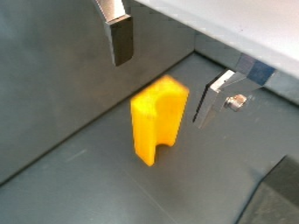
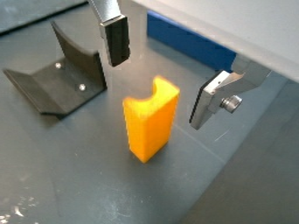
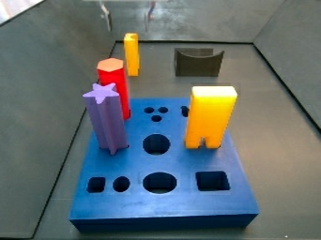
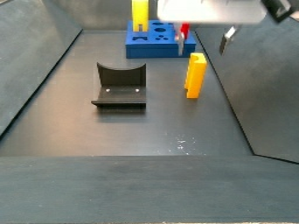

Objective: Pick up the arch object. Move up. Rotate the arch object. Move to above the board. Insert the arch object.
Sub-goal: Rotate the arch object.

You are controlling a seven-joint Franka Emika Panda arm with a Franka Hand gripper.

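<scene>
So the gripper (image 2: 163, 74) hangs wide open and empty just above the arch object (image 2: 152, 118), which stands upright on the grey floor between the fingers (image 2: 114, 39), beside the fixture (image 2: 59, 74), seemingly well apart from the board (image 3: 163, 178).

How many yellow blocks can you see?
2. The arch object stands on the floor beside the fixture, under the open end effector. A wide yellow block stands in the board. Others may be hidden.

In a side view the gripper (image 4: 211, 33) is mostly cut off (top edge); the board (image 4: 146, 44) sits partly hidden.
</scene>
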